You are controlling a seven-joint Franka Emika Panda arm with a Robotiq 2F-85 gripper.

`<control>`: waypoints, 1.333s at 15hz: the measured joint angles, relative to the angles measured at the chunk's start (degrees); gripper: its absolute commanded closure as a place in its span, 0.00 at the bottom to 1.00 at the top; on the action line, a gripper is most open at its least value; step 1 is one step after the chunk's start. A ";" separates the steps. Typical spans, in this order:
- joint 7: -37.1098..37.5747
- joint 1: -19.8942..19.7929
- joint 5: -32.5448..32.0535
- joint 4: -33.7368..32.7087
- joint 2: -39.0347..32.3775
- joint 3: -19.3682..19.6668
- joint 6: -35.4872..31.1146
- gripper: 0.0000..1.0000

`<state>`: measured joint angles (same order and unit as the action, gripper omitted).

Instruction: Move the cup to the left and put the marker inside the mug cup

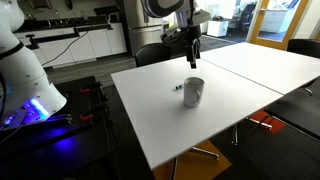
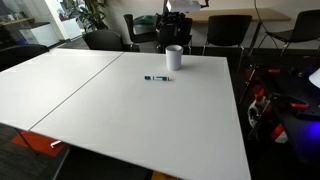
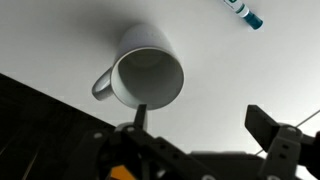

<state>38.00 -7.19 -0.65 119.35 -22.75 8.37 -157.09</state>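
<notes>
A white mug (image 3: 145, 75) stands upright and empty on the white table; it also shows in both exterior views (image 1: 193, 92) (image 2: 174, 57). A marker with a blue-green cap (image 3: 243, 12) lies flat on the table beside the mug, seen in both exterior views (image 1: 179, 87) (image 2: 156, 78). My gripper (image 3: 200, 120) is open and empty, hovering above the table next to the mug, with one finger over the mug's rim edge. In an exterior view the gripper (image 1: 192, 52) hangs above and behind the mug.
The white table (image 2: 120, 110) is made of two joined tops with a seam. Dark chairs (image 2: 228, 30) stand round the far edge. My own robot base with blue light (image 1: 30, 105) stands beside the table.
</notes>
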 measured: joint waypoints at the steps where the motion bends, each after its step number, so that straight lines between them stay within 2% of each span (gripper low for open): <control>1: -0.55 0.00 0.15 -0.29 -0.57 0.00 -0.19 0.00; 6: -0.60 0.00 0.15 -0.87 -0.93 0.00 -0.21 0.00; 12: -0.36 2.50 0.64 -2.23 -3.12 2.68 -0.17 0.00; 20: -0.64 3.02 6.85 -7.96 -9.91 2.26 -0.16 0.00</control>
<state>37.36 -4.18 6.20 111.39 -32.66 10.64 -157.25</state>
